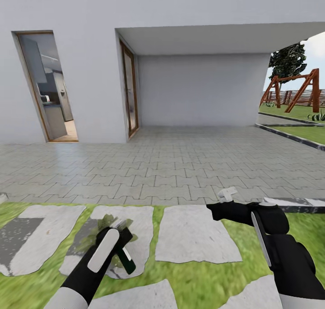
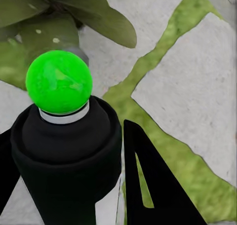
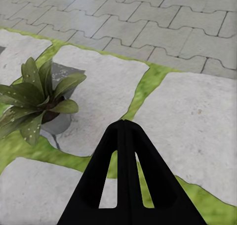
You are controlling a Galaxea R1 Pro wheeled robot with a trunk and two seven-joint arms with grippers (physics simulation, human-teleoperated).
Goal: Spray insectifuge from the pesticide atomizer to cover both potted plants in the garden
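Green potted plant half-hidden — left end effector gripping pesticide atomizer.

White house wall, far. Open doorway, far left, with kitchen interior behind. Wood-framed door at the edge of a covered recess. Grey interlocking paving, middle ground. Irregular stepping stones set in grass, near. Wooden swing frame and tree, far right.
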